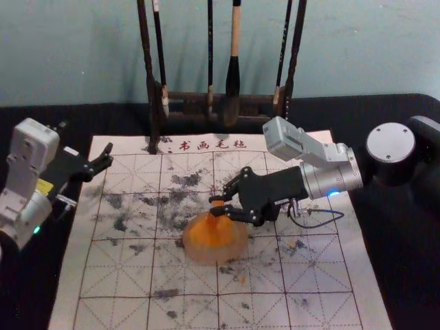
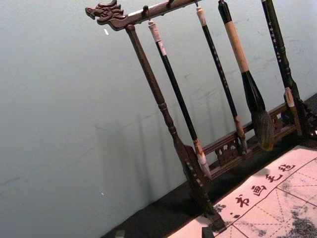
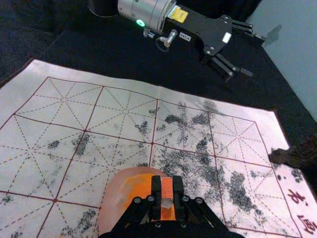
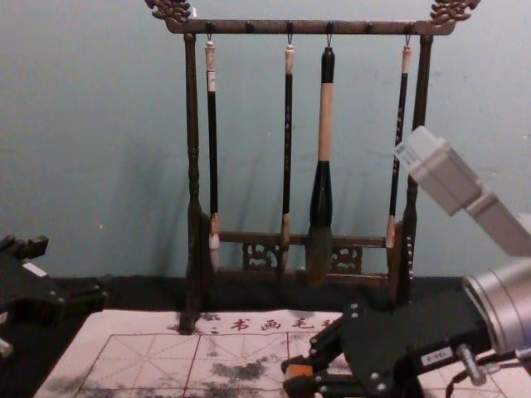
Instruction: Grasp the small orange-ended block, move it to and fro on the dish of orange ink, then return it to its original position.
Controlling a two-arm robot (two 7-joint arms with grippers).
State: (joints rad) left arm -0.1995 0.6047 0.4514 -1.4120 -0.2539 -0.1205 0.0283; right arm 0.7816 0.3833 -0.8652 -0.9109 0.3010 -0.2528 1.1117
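Over the rear part of the translucent dish [image 1: 232, 249] of orange ink is my right gripper [image 1: 216, 207], reaching in from the right. In the right wrist view, the gripper [image 3: 167, 191] is shut on the small block [image 3: 167, 185], whose upper end is orange; the dish [image 3: 111, 204] lies beneath and beside it. The chest view shows the block [image 4: 300, 370] between the fingertips. Whether its lower end touches the ink I cannot tell. My left gripper [image 1: 86, 141] is parked, open and holding nothing, above the mat's far left corner; its fingertips edge into the left wrist view [image 2: 163, 233].
A gridded calligraphy mat [image 1: 316, 268] with black ink smudges covers the middle of the dark table [image 1: 405, 240]. Behind it stands a wooden rack [image 4: 192, 149] with hanging brushes, including a large brush [image 4: 323, 182]. One rack foot [image 1: 153, 141] reaches onto the mat's far edge.
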